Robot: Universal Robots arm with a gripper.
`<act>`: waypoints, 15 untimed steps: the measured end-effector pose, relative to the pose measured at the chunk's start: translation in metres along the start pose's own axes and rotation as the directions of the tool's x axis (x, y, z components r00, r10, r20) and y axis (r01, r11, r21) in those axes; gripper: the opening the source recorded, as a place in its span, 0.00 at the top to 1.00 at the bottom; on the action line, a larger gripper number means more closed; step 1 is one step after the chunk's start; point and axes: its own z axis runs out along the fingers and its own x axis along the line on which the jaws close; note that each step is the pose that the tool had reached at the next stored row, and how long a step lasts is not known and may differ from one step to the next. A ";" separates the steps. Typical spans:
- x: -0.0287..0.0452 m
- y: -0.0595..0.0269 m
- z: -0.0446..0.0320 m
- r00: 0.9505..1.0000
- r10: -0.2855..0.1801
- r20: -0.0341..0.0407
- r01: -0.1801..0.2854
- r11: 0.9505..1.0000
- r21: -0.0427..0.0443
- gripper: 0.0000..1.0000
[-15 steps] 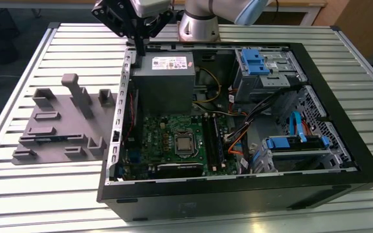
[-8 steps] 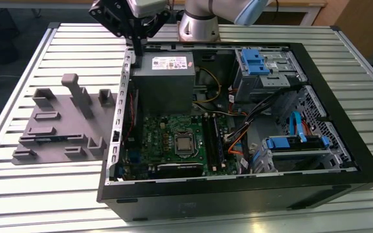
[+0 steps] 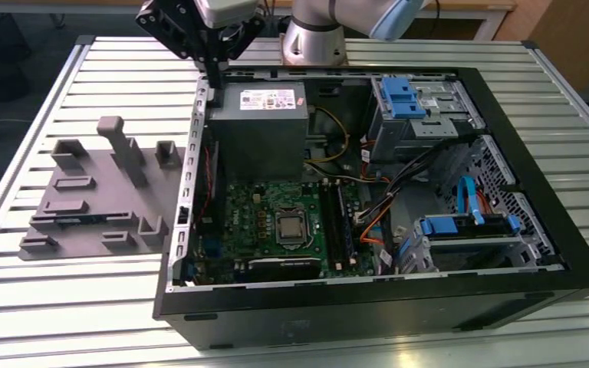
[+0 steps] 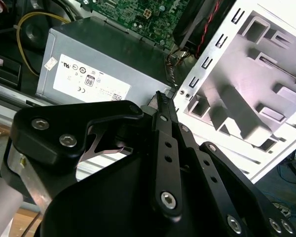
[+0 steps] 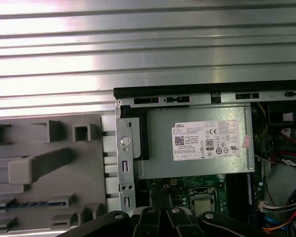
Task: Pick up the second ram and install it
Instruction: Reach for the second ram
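— How is the arm (image 3: 313, 34) posed?

— Its base stands at the table's (image 3: 540, 92) edge behind the open computer case (image 3: 376, 307). The wrist reaches toward the exterior view's left, and the gripper (image 3: 215, 77) points straight down over the case's side wall, just beside the corner of the grey power supply (image 3: 258, 126).

— Is it touching that wall?

— I can't tell.

— And the fingers?

— They are pressed together into one dark bar, with nothing pinched between them. The second wrist view shows the tip closed up the same way.

— Where's the second ram (image 5: 27, 203)?

— In the first wrist view it sits edge-up in a long slot of the grey tray (image 3: 100, 201). The tray lies on the table between the case and the edge at the exterior view's left. The slot is on the tray's side away from the arm's base, well apart from the gripper.
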 end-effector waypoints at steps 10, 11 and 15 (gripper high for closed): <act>0.0054 -0.0004 0.0003 1.000 0.000 0.000 0.000 1.000 0.000 0.89; 0.0059 -0.0005 0.0003 1.000 0.000 0.000 0.000 1.000 0.000 0.89; 0.0079 -0.0006 0.0004 1.000 0.000 0.000 0.000 1.000 0.000 0.89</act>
